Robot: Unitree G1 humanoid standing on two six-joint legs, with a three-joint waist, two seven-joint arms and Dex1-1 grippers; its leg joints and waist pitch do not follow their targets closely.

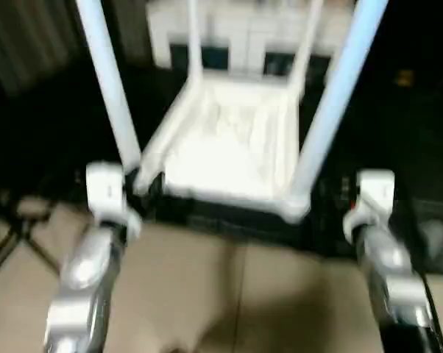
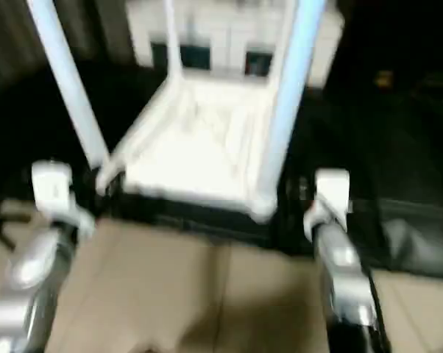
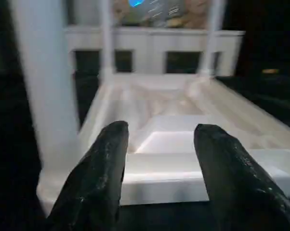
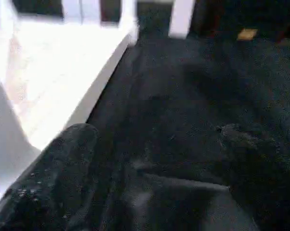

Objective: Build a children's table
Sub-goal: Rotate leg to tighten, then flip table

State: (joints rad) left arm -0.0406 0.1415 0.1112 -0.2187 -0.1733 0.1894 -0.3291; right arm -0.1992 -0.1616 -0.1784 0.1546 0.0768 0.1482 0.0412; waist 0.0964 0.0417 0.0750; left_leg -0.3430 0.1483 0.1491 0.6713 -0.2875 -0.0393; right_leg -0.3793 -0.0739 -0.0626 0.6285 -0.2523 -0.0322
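The children's table (image 1: pixel 229 147) lies upside down on a dark mat (image 4: pixel 193 120) at twelve o'clock from the robot, top face down, ribbed underside up. All four legs stand in the corner sockets: near-left leg (image 1: pixel 107 81) at eleven o'clock, near-right leg (image 1: pixel 339 88) at one o'clock, and two far legs, thinner in view, in front of a white cabinet (image 1: pixel 236 37) with dark glass doors. By appearance the legs are fitted; how firmly they are seated cannot be judged.

Risk, in my judgement: the table must yet be turned upright. A leg not pressed fully home could slip from its socket when lifted. The tall near legs stand close to both arms, so a careless sweep could knock the table askew on the mat.

Left arm: silver forearm rising from seven o'clock. The left gripper (image 3: pixel 157 159) points at the table's near edge beside the near-left socket, fingers (image 3: pixel 104 168) partly spread, nothing between them and clear of the rim.

Right arm: forearm from five o'clock. The right gripper (image 4: pixel 159 159) hangs over the mat just outside the table's right edge, fingers spread wide and holding nothing.

Tan floor (image 1: pixel 229 294) lies at six o'clock.
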